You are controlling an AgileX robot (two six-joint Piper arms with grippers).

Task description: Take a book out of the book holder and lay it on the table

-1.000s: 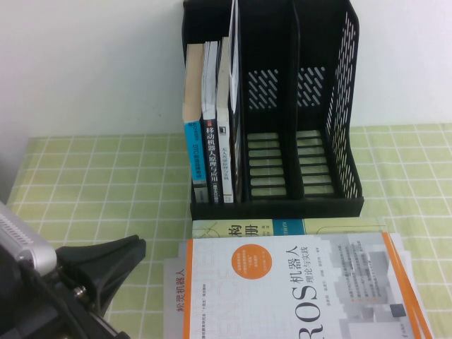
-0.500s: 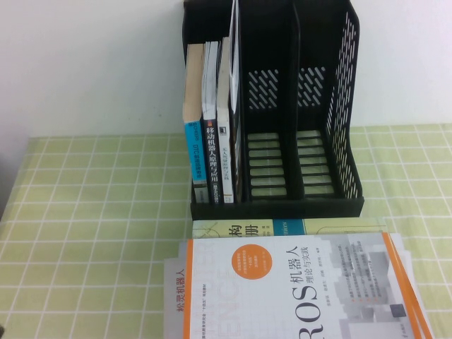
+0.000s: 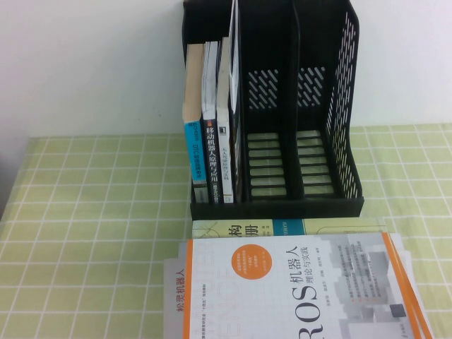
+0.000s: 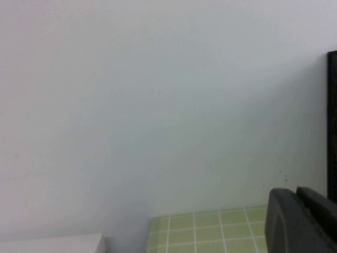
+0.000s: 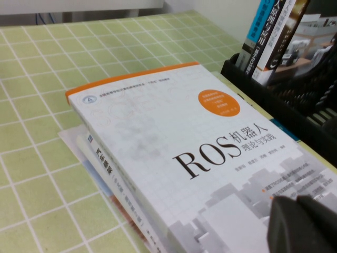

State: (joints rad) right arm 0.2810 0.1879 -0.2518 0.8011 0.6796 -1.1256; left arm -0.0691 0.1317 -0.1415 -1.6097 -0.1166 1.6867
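The book [image 3: 282, 282], white with an orange stripe, an orange circle and "ROS" lettering, lies flat on top of a stack on the table [image 3: 92, 205], just in front of the book holder [image 3: 339, 201]. It fills about half of the right wrist view [image 5: 174, 142]. My right gripper [image 5: 296, 199] is shut and empty, well above the table. My left gripper [image 4: 295, 195] is shut and empty, facing the white wall beside the holder's black edge [image 4: 332, 121]. Neither gripper shows in the high view.
Three upright books [image 3: 208, 141] stand in the holder's left compartment; the middle and right compartments are empty. Under the ROS book lie a pale yellow book [image 3: 282, 226] and a white one [image 3: 176, 296]. Open green cloth lies to the left.
The left arm, seen at the lower left of the high view a second ago, has drawn back out of that view. The books and the holder have not moved.
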